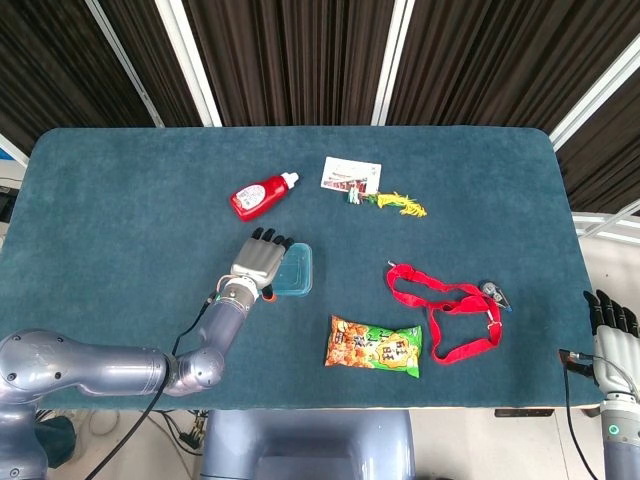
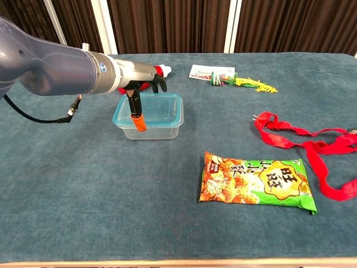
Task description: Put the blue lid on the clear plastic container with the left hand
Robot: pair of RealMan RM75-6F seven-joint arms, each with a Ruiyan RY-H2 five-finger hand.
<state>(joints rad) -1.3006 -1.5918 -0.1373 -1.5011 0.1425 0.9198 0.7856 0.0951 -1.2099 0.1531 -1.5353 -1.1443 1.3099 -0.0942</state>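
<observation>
One left hand [image 2: 142, 89] rests its fingers on the single blue lid [image 2: 156, 106], which sits on the one clear container [image 2: 150, 127] directly under the hand; whether the fingers grip the lid I cannot tell. Just behind the hand lies one red bottle [image 1: 262, 196]. To its right: one card [image 1: 351, 174], one snack bag [image 2: 257, 182], one red strap [image 2: 312, 149]. The right hand [image 1: 611, 325] waits off the table [image 1: 120, 200], fingers extended, holding nothing.

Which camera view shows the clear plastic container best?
The chest view: the clear plastic container shows its see-through walls under the blue lid. The head view shows mostly the lid, partly covered by the left hand.
</observation>
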